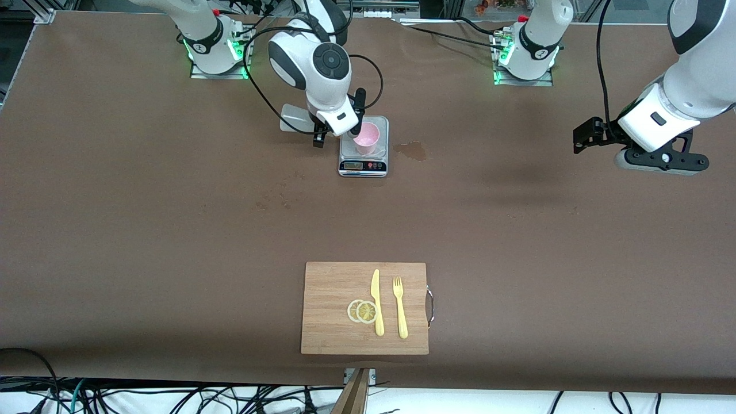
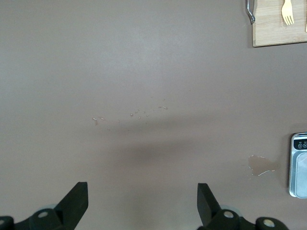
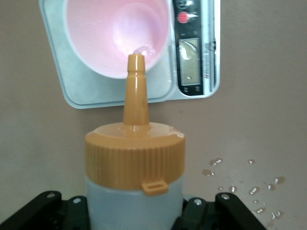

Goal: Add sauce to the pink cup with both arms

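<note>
My right gripper [image 1: 344,127] hangs over the grey scale [image 1: 363,165], beside the pink cup [image 1: 367,138] that stands on it. In the right wrist view the right gripper [image 3: 135,213] is shut on the frosted sauce bottle [image 3: 135,201]. The bottle's orange cap [image 3: 135,158] and nozzle point at the rim of the pink cup [image 3: 110,38] on the scale [image 3: 192,62]. A little clear liquid lies in the cup's bottom. The right arm's wrist hides part of the bottle in the front view. My left gripper [image 1: 587,137] is open and empty, up over bare table at the left arm's end; the left wrist view [image 2: 142,203] shows it too.
A wet stain [image 1: 413,150] lies beside the scale toward the left arm's end. Droplets [image 3: 249,187] dot the table near the scale. A wooden cutting board [image 1: 328,322] near the front camera bears a yellow knife [image 1: 376,302], a fork [image 1: 399,307] and lemon slices [image 1: 362,311].
</note>
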Robot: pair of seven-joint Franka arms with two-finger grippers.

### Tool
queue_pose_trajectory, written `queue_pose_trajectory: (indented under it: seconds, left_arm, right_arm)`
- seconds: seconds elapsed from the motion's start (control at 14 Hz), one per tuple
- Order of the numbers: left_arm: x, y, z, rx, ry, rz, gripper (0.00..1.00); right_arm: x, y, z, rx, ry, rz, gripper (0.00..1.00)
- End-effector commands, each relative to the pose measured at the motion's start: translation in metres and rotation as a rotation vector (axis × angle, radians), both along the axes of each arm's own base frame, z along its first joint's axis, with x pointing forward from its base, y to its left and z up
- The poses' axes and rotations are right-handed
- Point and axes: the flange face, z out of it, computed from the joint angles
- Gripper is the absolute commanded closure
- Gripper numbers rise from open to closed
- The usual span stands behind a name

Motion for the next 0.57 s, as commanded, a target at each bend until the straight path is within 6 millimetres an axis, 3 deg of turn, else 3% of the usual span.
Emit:
queue_pose_trajectory:
  seconds: [0.0,0.5]
  left_arm:
    - [0.001,0.001,0.004,-0.006,-0.004,-0.014,0.00]
    - [0.001,0.000,0.004,-0.006,-0.002,-0.012,0.00]
  right_arm:
    - [0.002,0.003,0.023,0.044,0.015,-0.039,0.96]
    - [0.009,-0.002,0.056,0.159,0.048,-0.061,0.96]
